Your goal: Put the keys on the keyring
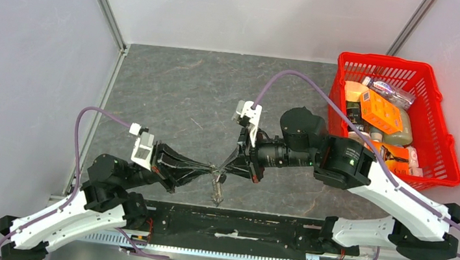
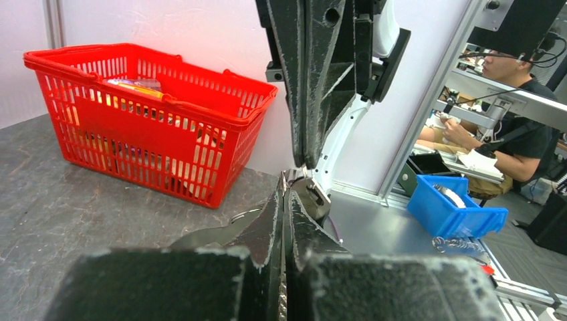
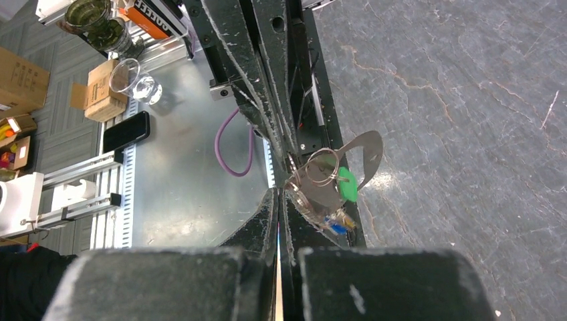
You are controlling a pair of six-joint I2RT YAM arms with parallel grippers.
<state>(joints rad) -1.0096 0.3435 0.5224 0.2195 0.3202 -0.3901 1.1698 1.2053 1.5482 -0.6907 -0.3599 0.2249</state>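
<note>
The left fingers and the right fingers meet tip to tip above the desk, and both pairs are pressed fully together with no gap between them. The keyring sits right at that meeting point. In the right wrist view its silver loop runs into the tips of the left fingers, which pinch it. The green tag lies just beside the loop, on the side away from the right fingers. The keys bunch just beside the right fingers' tips, with a bit of blue cap showing. Whether the right fingers actually grip a key or only press against the metal cannot be told. From above, the bunch dangles below the joined fingertips. A red basket stands well apart, behind the right fingers.
</note>
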